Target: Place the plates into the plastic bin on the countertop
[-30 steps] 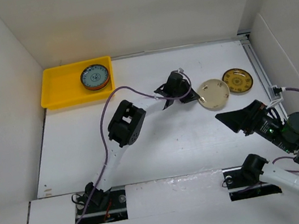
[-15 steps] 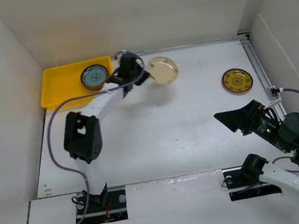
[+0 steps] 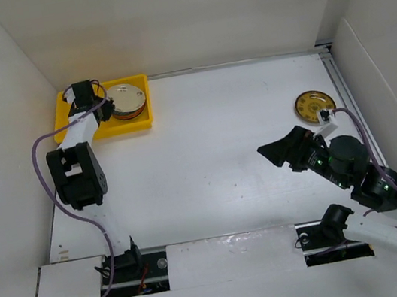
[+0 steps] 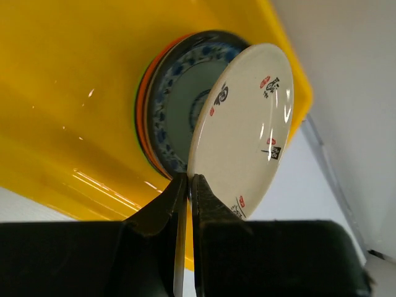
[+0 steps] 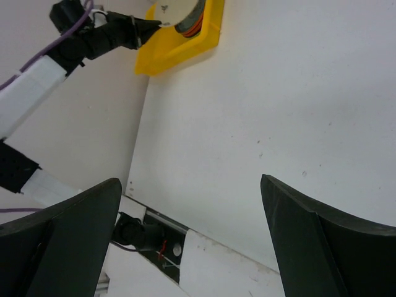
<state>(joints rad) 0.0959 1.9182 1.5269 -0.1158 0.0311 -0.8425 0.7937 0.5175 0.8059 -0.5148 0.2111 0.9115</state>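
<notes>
Cream plate (image 4: 247, 124) carried to bin (image 3: 133, 123) stack (image 4: 167, 111) (left fingers (image 4: 162, 211) pinch rim); one brown-gold plate (image 3: 315, 106) on countertop (image 3: 222, 152); right fingers (image 5: 62, 238) wide.

A robotics lab test cell, seen from above. A flat white countertop (image 3: 231, 158) sits boxed in by bare white walls (image 3: 161, 17). Two robot arms, the left arm (image 3: 73, 173) and the right arm (image 3: 359, 175), are bolted at its near edge, with purple cables (image 3: 35, 154) trailing loose. A metal rail (image 3: 342, 86) runs along the right side. A yellow plastic bin (image 3: 130, 124) holding plates (image 3: 128, 99) sits in the far left corner.
</notes>
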